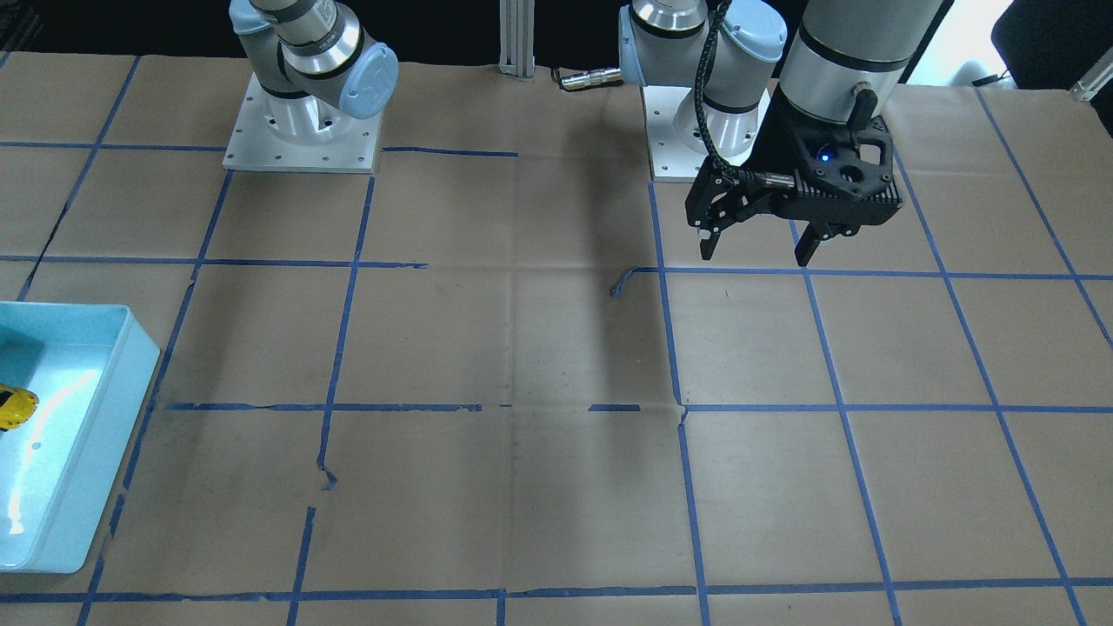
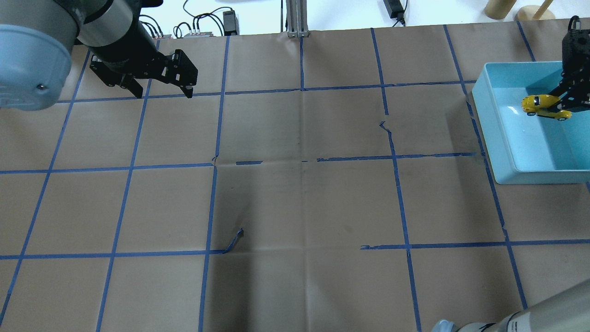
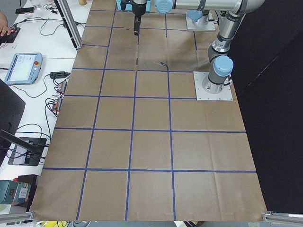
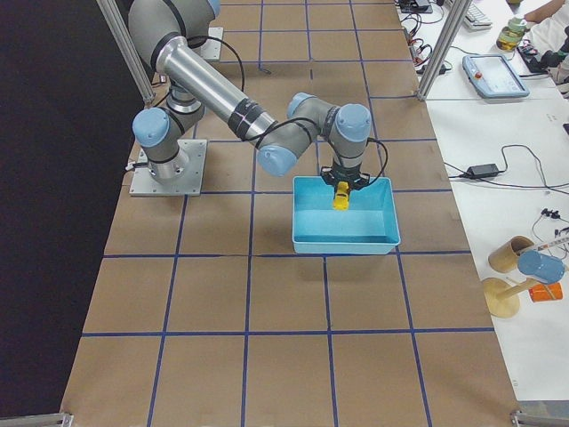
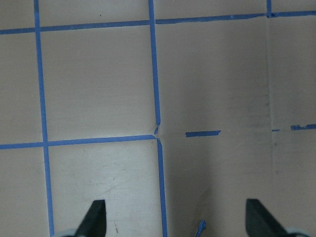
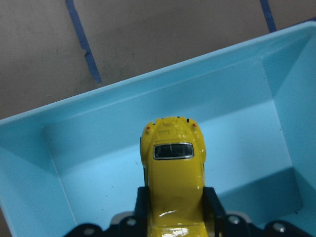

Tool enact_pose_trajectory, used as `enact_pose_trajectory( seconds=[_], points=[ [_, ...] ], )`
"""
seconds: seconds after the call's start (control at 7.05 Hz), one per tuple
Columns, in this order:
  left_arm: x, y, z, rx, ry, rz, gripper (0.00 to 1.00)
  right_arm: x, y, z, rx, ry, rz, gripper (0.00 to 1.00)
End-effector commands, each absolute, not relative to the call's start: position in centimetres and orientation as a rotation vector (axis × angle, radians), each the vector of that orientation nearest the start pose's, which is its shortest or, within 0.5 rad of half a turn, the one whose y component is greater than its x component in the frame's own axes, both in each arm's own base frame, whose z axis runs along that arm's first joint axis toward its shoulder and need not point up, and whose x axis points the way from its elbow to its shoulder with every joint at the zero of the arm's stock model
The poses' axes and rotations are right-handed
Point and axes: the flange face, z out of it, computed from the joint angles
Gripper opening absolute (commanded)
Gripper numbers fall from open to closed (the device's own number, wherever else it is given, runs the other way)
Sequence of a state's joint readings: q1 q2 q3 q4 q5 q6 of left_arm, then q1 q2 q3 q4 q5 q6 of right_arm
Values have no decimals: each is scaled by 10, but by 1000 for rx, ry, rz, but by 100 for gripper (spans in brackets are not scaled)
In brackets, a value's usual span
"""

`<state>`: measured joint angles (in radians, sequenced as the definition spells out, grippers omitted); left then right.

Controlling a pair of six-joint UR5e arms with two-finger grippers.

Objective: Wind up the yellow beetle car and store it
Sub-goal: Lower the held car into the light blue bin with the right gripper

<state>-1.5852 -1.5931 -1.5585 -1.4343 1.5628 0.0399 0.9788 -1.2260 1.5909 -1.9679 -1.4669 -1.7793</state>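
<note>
The yellow beetle car (image 6: 173, 182) is held between the fingers of my right gripper (image 6: 174, 205), above the inside of the light blue bin (image 6: 98, 163). In the overhead view the car (image 2: 544, 105) hangs over the bin (image 2: 488, 124) at the table's right edge, with the right gripper (image 2: 564, 103) shut on it. The car also shows in the front view (image 1: 13, 407) and the right side view (image 4: 340, 196). My left gripper (image 2: 159, 87) is open and empty over the far left of the table; it also shows in the front view (image 1: 755, 243).
Brown paper with blue tape grid lines (image 2: 299, 161) covers the table. The two arm bases (image 1: 300, 130) stand at the robot's side. Cables and devices (image 2: 207, 27) lie beyond the far edge. Wooden stands (image 4: 516, 285) sit off the table.
</note>
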Motion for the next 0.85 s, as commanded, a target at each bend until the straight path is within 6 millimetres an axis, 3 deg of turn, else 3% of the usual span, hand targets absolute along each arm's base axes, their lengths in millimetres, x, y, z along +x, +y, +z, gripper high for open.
enact_pose_trajectory(
  seconds=[0.0, 0.28, 0.43, 0.57, 0.71],
  points=[
    [-141, -511, 498, 85, 3140, -200, 99, -226, -594, 305, -1305, 2819, -88, 26],
    [-141, -511, 498, 85, 3140, -200, 99, -231, -599, 293, -951, 2948, -50, 26],
    [-141, -511, 498, 85, 3142, -201, 99, -235, -603, 299, -564, 3088, -107, 28],
    [-142, -510, 498, 88, 3141, -203, 99, -237, -601, 295, -296, 3145, -88, 29],
    [-141, -511, 498, 85, 3142, -201, 99, -236, -597, 282, -142, 3147, -41, 29]
  ],
)
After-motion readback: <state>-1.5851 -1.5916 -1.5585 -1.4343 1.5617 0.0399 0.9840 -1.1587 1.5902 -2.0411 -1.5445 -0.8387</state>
